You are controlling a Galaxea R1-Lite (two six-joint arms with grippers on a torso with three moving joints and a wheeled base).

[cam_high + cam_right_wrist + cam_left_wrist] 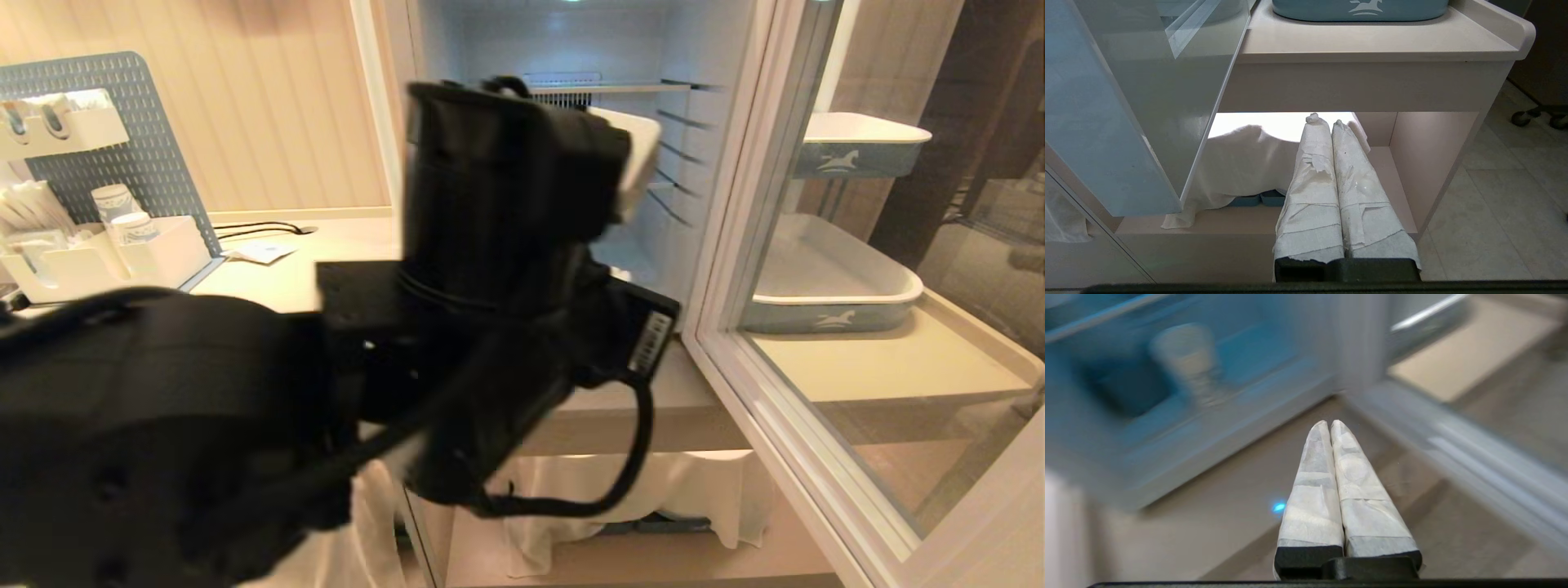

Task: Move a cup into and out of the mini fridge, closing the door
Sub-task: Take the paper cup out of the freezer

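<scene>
Left tool (1329,424), fingers together, empty, just outside mini fridge (1208,428). Cup (1188,359) upright inside; door (824,343) open. Spread fingers first, then approach cup level.

head view looks forward and down from close behind the left arm at the open mini fridge (571,147); left wrist view faces its interior low over the counter (1216,522); right wrist view, lower, shares the door (1126,102)

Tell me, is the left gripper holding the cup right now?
No. In the left wrist view the left gripper has its taped fingers pressed together with nothing between them, while the cup stands apart inside the mini fridge.
</scene>
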